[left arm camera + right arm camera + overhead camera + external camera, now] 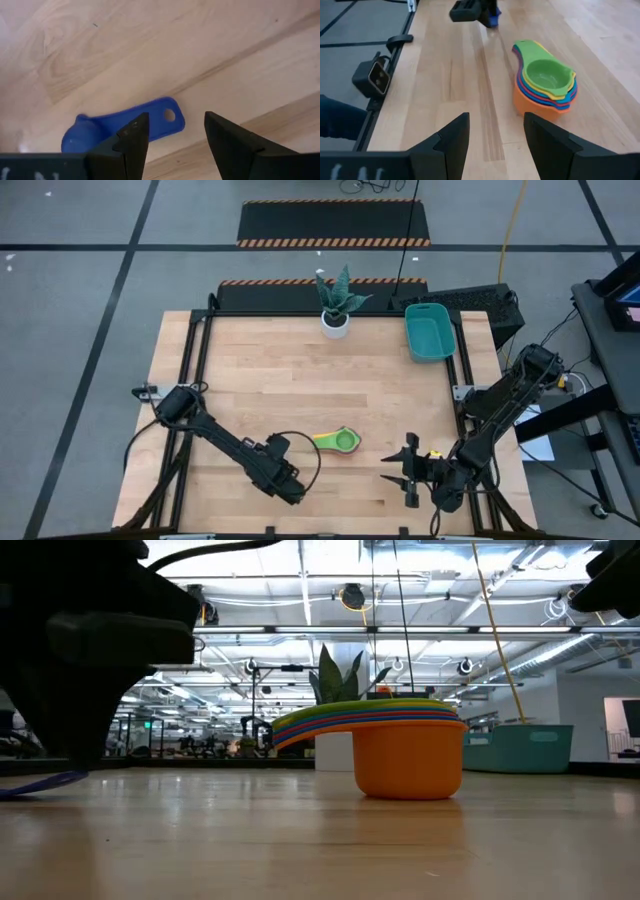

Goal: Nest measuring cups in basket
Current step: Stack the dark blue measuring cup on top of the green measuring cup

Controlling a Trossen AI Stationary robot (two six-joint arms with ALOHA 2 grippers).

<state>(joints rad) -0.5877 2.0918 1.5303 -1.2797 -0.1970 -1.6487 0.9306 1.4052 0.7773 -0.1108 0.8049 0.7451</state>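
The left end effector [172, 137] hangs open over a blue cup [120, 127] lying flat near the desk's [260, 370] front edge. Just beside it sits the nested stack of cups [338, 441] — bare wood all round. The right end effector [408, 470] waits open at the front-right; the basket [430, 332] stands far off, at the back-right corner.
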